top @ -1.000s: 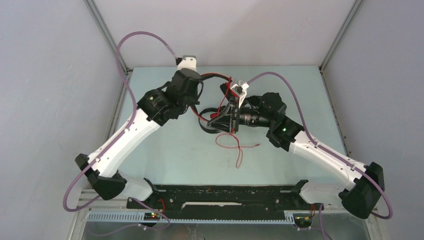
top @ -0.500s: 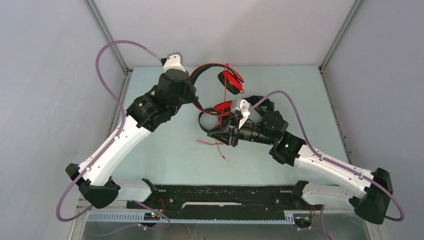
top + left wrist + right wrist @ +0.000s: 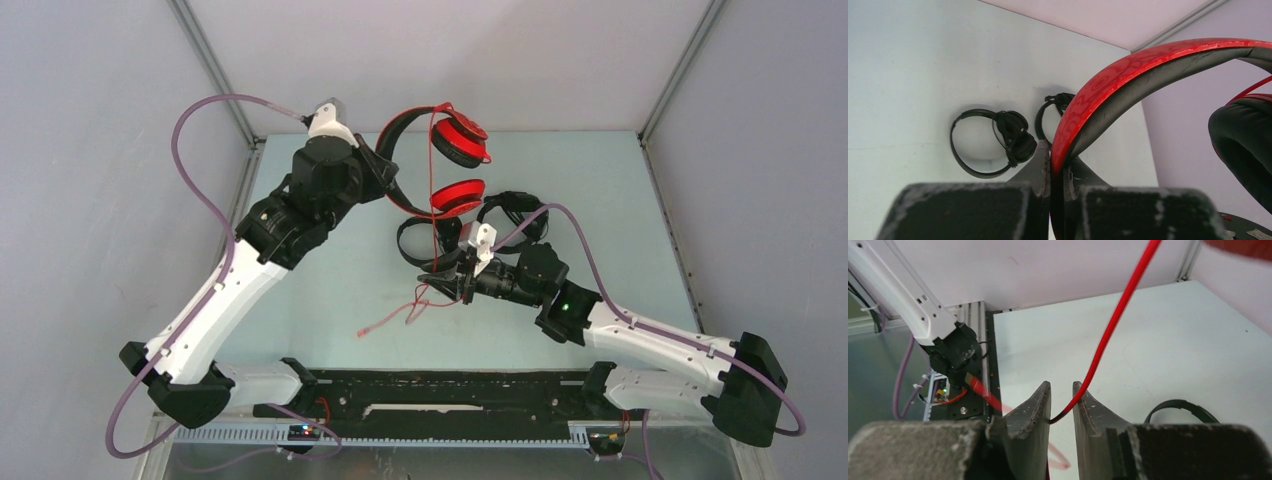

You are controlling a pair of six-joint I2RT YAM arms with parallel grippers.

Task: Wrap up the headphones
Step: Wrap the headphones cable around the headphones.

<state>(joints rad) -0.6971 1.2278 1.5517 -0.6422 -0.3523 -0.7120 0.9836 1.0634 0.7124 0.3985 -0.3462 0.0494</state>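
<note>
Pale blue-green table, grey walls on three sides. Two pairs of black headphones lie mid-table side by side, near one another; the left wrist view shows them flat on the surface, their thin cables wrapped around them. The red headphones are off the table, held up toward the far edge. The left gripper has its jaws clamped on the red headband near its middle, so both cups hang out to the right of it. The red cable drops from the cups down to the right gripper, which is held high over the table just in front of the black pairs. Its jaws are narrow but not closed: the right wrist view shows a slit between them wider than the cable, with the cable threaded through it and resting against the inner face of one finger. Below the gripper the free tail swings in the air toward me, its end blurred. My reading: this is the wrapping step on the red pair, cable drawn out and ready, no turn laid on yet that I can see. Next move calls for closing the right jaws on the cable, then carrying it around the headband or cups while the left holds steady. Tension must stay light and the tail clear of the black pairs.
</note>
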